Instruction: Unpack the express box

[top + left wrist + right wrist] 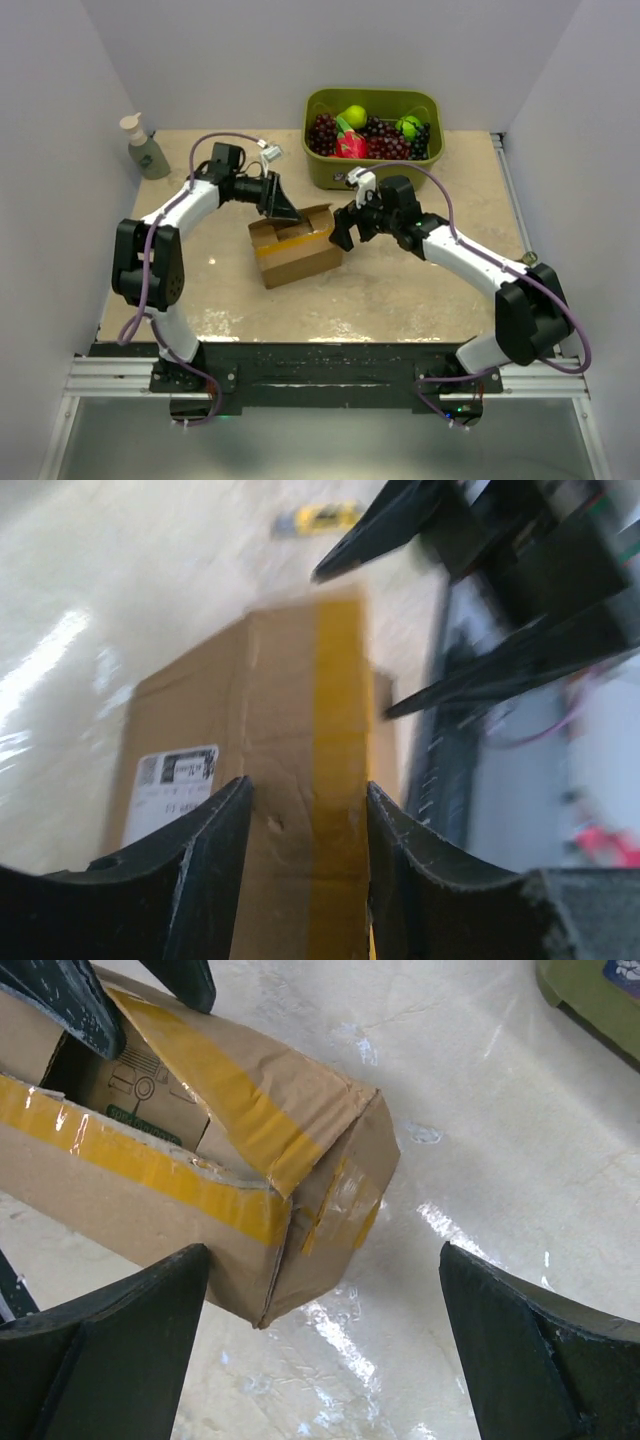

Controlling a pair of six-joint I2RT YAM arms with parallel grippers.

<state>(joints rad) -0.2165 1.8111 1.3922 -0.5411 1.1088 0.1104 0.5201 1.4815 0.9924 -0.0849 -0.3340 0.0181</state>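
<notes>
The express box [297, 256] sat mid-table [400, 300], its top seam split and one taped flap raised. Your left gripper [287, 211] hung over the back-left edge, jaws about half apart either side of that flap, with no pinch showing. Your right gripper [343, 231] was spread wide at the box's right end, not touching it.

White label [172, 785] on express box [290, 730] — print illegible.
</notes>
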